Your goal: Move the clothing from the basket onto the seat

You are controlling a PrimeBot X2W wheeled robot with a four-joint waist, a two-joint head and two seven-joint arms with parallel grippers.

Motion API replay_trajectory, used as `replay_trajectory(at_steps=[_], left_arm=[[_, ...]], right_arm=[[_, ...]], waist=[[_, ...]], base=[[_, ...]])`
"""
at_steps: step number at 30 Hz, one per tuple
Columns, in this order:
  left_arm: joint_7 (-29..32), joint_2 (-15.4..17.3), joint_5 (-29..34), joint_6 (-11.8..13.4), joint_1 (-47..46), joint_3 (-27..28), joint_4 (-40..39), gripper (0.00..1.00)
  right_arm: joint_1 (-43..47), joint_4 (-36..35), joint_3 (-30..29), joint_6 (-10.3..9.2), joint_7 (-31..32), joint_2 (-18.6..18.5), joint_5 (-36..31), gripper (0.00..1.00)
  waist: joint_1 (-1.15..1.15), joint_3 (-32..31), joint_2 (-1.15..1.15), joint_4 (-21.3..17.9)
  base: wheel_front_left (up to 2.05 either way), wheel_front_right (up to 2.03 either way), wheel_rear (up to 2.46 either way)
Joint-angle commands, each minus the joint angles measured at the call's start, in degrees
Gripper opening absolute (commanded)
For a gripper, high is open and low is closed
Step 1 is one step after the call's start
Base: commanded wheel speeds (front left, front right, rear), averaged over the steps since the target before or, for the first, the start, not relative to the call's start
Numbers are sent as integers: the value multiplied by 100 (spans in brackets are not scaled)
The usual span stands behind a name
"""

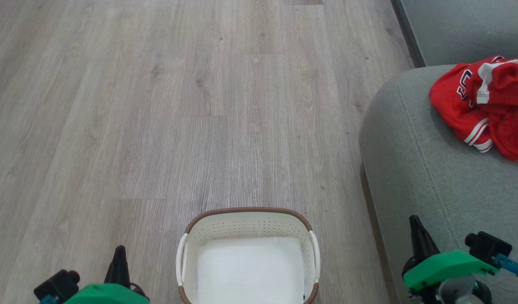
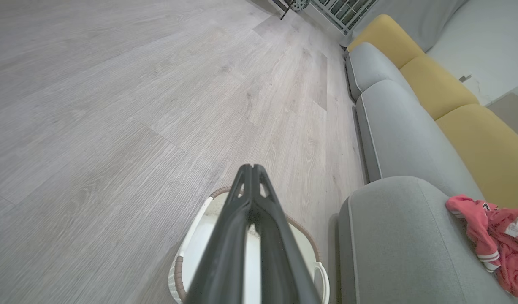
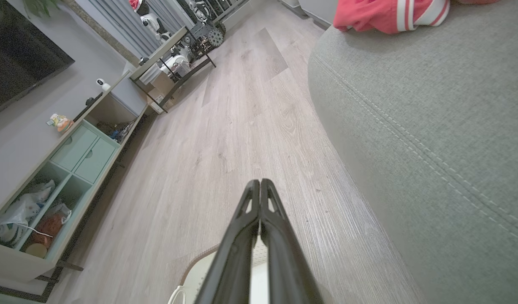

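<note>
Wood floor [image 1: 157, 105]; crumpled red clothing [image 1: 491, 114], white-striped trim, on seat [image 1: 410, 177]; left tool [image 2: 252, 167], right tool [image 3: 259, 182] each pressed together.

Red jerseys [image 1: 486, 105] with white striped trim and dark numerals, crumpled in one heap on the grey-green seat [image 1: 423, 177] near its far rounded corner. Cream perforated basket [image 1: 248, 210], brown rim, white handles, upright on the floor [image 1: 157, 126] near the seat's edge, its white bottom bare.

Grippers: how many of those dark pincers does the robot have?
2: left gripper at the head view's lower left, over the floor; right gripper at lower right, by the seat.
</note>
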Motion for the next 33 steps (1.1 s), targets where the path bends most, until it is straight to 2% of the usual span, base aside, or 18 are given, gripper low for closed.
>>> replay_trajectory(at_steps=[1, 33], left_arm=[[42, 9, -151, -40, -319, 135, -205, 0], [570, -6, -2102, -412, -690, 485, -231, 0]], right_arm=[[-316, -229, -8, 0, 27, 0, 168, 0], [-411, -528, -236, 0, 560, 3, 2214, 0]], waist=[[0, 3, 0, -3], [0, 89, 0, -66]], base=[[0, 0, 0], [0, 0, 0]])
